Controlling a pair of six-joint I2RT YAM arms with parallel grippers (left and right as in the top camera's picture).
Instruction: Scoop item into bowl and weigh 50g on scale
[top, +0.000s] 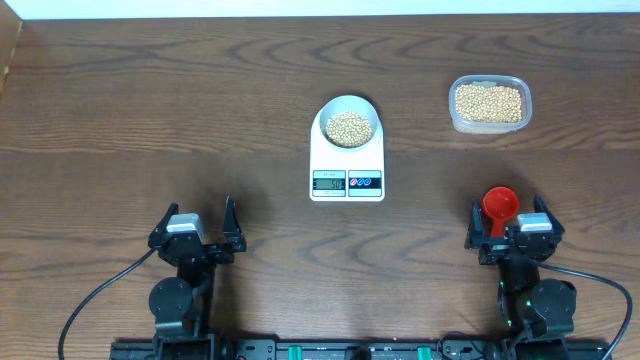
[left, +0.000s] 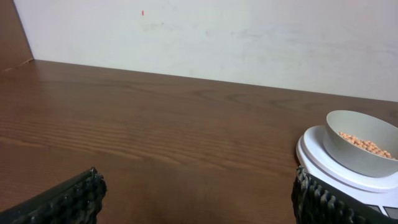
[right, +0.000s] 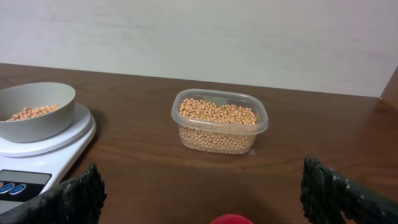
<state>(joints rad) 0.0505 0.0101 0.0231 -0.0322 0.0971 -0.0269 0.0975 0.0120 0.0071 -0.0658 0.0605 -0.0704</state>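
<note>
The pale bowl (top: 348, 123) sits on the white scale (top: 346, 172) at table centre and holds tan beans (top: 348, 128). More beans fill a clear plastic tub (top: 489, 104) at the back right. The bowl (left: 360, 142) and scale (left: 329, 165) show at the right of the left wrist view; the bowl (right: 34, 112), scale (right: 43, 155) and tub (right: 219, 121) show in the right wrist view. A red scoop (top: 500, 205) lies on the table below my open right gripper (top: 508, 215), not gripped; its top shows in the right wrist view (right: 231, 219). My left gripper (top: 198, 222) is open and empty.
A pale wall runs behind the table's far edge. Both arms rest near the front edge, with black cables trailing from their grippers. Bare wood lies between the grippers and the scale.
</note>
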